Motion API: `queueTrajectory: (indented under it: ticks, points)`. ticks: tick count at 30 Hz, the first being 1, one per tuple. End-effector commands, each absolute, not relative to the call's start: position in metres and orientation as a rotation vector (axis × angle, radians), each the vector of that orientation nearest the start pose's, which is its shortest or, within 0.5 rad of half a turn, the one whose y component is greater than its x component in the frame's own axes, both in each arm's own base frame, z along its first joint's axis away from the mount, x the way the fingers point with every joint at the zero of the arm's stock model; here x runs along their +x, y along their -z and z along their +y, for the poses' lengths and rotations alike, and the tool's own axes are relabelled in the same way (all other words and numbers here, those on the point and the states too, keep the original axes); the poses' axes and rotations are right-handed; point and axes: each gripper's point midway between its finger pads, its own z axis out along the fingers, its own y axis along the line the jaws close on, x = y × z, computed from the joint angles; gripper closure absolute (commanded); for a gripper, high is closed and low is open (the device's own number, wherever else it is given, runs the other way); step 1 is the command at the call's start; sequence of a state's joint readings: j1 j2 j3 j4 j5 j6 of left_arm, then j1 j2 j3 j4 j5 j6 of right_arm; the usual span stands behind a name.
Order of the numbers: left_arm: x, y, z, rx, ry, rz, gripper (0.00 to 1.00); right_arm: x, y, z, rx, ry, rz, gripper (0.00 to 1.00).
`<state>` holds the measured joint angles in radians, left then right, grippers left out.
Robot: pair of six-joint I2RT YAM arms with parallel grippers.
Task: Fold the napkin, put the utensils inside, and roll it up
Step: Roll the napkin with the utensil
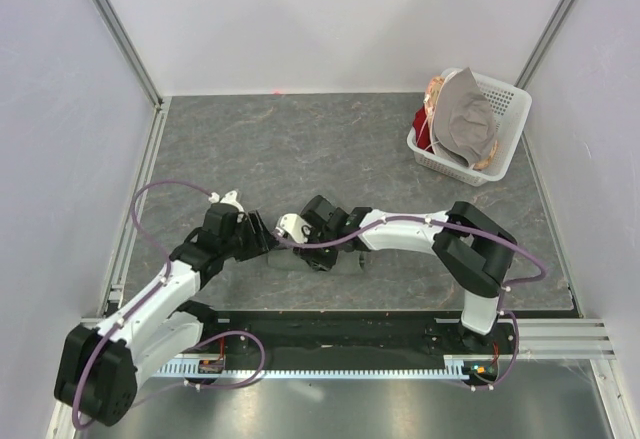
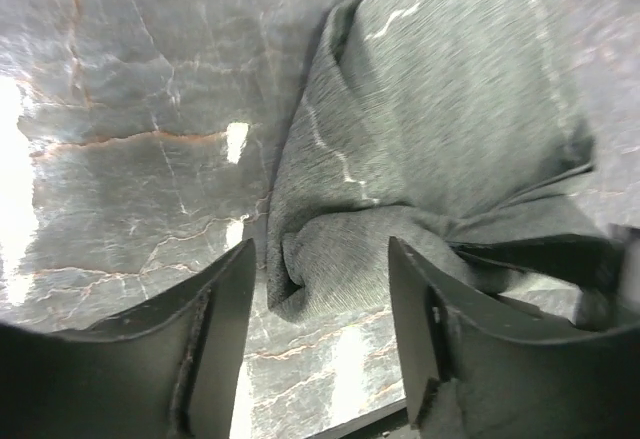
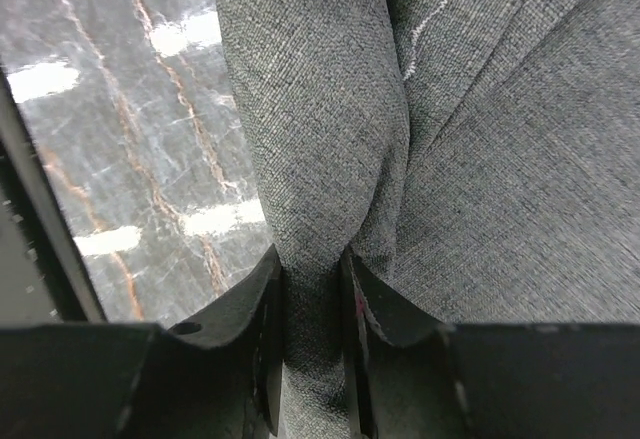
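the right gripper [image 3: 312, 269] is clamped on a raised ridge of the napkin [image 3: 480, 159], with the dark grey-green cloth squeezed thin between its two fingers. the left gripper [image 2: 320, 259] has its fingers apart. a bunched fold of the same cloth lies between them, and it does not look gripped. the napkin sits crumpled on the marbled tabletop [image 1: 300, 139] near the front edge, mostly hidden under both wrists in the overhead view. no spoon shows in any view, and i cannot tell whether it is under the cloth or the arms. the white basket [image 1: 505, 109] with its paler cloth [image 1: 465, 119] stands well apart at the far right.

what could go wrong, as i judge it:
- the cloth is bunched, not flat, and only one side is held, so a pull by the right arm would likely drag the whole heap instead of spreading it.
- the pinch is on a ridge, perhaps several layers, rather than a hem corner, so a lift could raise a lump and leave the fold crooked.
- the wrists are close together, and a wide sweep could knock one into the other.
- a hidden spoon could get dragged along with the cloth.
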<state>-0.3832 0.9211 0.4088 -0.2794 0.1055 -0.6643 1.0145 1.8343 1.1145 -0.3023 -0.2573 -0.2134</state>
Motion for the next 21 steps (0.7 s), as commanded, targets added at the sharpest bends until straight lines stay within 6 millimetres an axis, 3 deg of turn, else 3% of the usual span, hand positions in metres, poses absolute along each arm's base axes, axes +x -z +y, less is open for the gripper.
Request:
queueTrajectory:
  ticks: [1,5,11,21]
  points:
    - [0.221,-0.07,-0.127,-0.29,0.581,2.362,0.36,0.145,-0.005,0.351,-1.704,-0.892,2.287,0.74]
    - [0.216,-0.07,-0.132,-0.252,0.637,2.343,0.35,0.144,-0.014,0.353,-1.648,-1.131,2.314,0.75]
    - [0.214,-0.07,-0.143,-0.203,0.714,2.317,0.35,0.151,-0.011,0.347,-1.529,-1.368,2.388,0.75]
    - [0.215,-0.063,-0.152,-0.154,0.785,2.282,0.4,0.167,-0.003,0.341,-1.386,-1.519,2.473,0.75]
